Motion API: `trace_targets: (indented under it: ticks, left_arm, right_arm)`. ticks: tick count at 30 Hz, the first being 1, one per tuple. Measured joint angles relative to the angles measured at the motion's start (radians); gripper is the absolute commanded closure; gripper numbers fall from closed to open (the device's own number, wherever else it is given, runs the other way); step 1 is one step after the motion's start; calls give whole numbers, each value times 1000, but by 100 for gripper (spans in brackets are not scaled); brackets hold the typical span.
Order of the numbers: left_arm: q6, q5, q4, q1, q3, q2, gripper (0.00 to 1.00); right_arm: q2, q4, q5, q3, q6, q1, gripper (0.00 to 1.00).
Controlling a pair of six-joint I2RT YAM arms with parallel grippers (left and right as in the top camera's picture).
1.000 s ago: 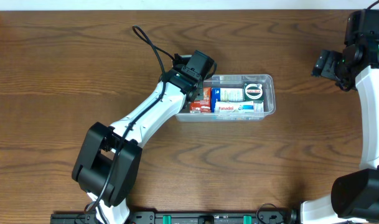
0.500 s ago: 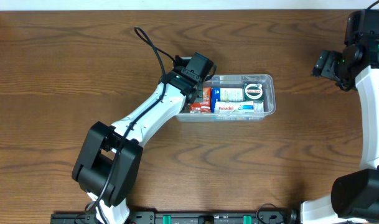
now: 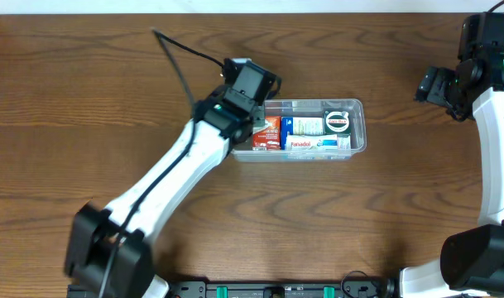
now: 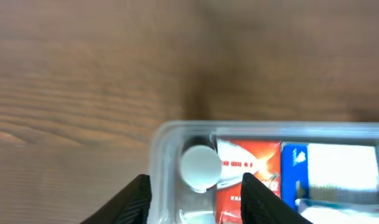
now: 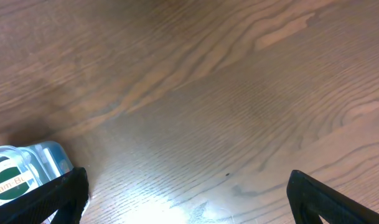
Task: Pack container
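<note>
The clear container (image 3: 358, 126) lies mid-table, packed with a red box (image 3: 270, 132), a blue-and-white box (image 3: 301, 143), a white box (image 3: 306, 124) and a round green-and-white tin (image 3: 338, 122). My left gripper (image 3: 253, 124) hovers over the container's left end. In the left wrist view its dark fingers (image 4: 137, 200) stand apart, either side of the rounded corner (image 4: 165, 133). A white round cap (image 4: 200, 167) sits inside beside the red box (image 4: 251, 167), and nothing is gripped. My right gripper (image 3: 426, 85) hangs open at the far right, well away from the container.
Bare brown wood surrounds the container on every side. In the right wrist view only the tin (image 5: 5, 177) and the container's corner (image 5: 49, 157) show at the left edge, and my right gripper (image 5: 189, 208) spans bare table.
My left arm has swung left and drawn back a little from the container's left end, with its fingers slightly wider apart. The right arm has not moved.
</note>
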Motion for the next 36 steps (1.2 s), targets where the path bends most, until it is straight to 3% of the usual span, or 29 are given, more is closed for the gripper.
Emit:
trace_targets:
  ticks: [4,7,10,13,14,22,36]
  left_arm:
    - [20,-60,-5,10,3,-61,44]
    - [43,-98,-14,43,3,-81,34]
    - [51,-122,-30,95,3,-82,32]
    - [68,-141,-39,158,3,-82,18]
    - [71,-146,-40,181,3,-82,3]
    - [70,-164,-56,317,3,-82,2]
    - [70,-168,-56,325,3,-82,2]
  right_arm:
    - [0,0,0,0,0,0,1]
    - [0,0,0,0,0,0,1]
    - [0,0,0,0,0,0,1]
    - [0,0,0,0,0,0,1]
    - [0,0,0,0,0,0,1]
    - [0,0,0,0,0,0,1]
    - [0,0,0,0,0,0,1]
